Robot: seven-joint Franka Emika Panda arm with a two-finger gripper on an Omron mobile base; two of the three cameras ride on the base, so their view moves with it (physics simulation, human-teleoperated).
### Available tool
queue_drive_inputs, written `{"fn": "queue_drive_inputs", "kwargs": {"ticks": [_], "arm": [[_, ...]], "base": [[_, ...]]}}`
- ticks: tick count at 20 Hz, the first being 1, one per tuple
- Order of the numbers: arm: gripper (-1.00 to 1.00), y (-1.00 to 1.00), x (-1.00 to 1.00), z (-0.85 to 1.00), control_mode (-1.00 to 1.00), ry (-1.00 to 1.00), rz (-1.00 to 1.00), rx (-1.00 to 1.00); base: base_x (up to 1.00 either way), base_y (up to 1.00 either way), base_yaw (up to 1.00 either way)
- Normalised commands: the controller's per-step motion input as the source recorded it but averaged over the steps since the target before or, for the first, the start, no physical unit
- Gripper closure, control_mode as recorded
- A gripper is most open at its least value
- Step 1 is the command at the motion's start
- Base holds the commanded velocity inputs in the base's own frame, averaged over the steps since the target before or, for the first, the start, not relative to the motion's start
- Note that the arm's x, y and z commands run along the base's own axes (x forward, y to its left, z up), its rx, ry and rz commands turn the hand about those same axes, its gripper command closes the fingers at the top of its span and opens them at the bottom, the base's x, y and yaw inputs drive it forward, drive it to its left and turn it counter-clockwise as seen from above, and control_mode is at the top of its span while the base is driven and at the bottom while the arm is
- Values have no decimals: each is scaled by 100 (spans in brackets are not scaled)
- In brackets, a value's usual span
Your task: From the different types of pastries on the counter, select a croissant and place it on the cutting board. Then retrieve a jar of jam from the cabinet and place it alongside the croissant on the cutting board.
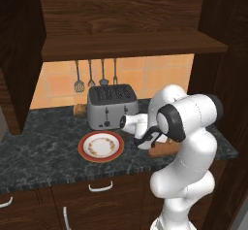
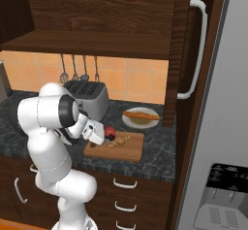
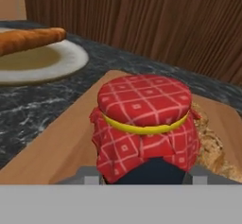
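Could still go wrong at the release: the jar of jam (image 3: 144, 124) sits low over the cutting board (image 2: 127, 149), just beside the croissant (image 3: 210, 145), so a tilted or early opening may tip the jar onto the pastry or push the croissant toward the edge of the board. Could also catch on the cloth cover with the yellow band when pulling the gripper (image 2: 105, 138) away, which would drag the jar off its place. Cannot tell if the jar bottom already touches the wood or hangs just above it, as the lower part is hidden in the hand view. About the jaws: appear closed around the dark body of the jar, one finger at each side at the bottom of the hand view, gap as wide as the jar itself. Elsewhere on the counter (image 1: 43, 141): the long pastry (image 2: 141, 114) on a white plate (image 2: 133, 122) behind the board, well apart from the jar.
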Motion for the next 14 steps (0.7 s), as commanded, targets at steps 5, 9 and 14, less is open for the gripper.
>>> {"fn": "queue_drive_inputs", "kwargs": {"ticks": [5,9,14], "arm": [[-100,0,-33,9,-100,-26,0,0],[-100,0,-61,2,-100,-21,0,0],[-100,5,-70,9,-100,-24,0,0]], "base": [[0,0,0],[0,0,0],[0,0,0]]}}
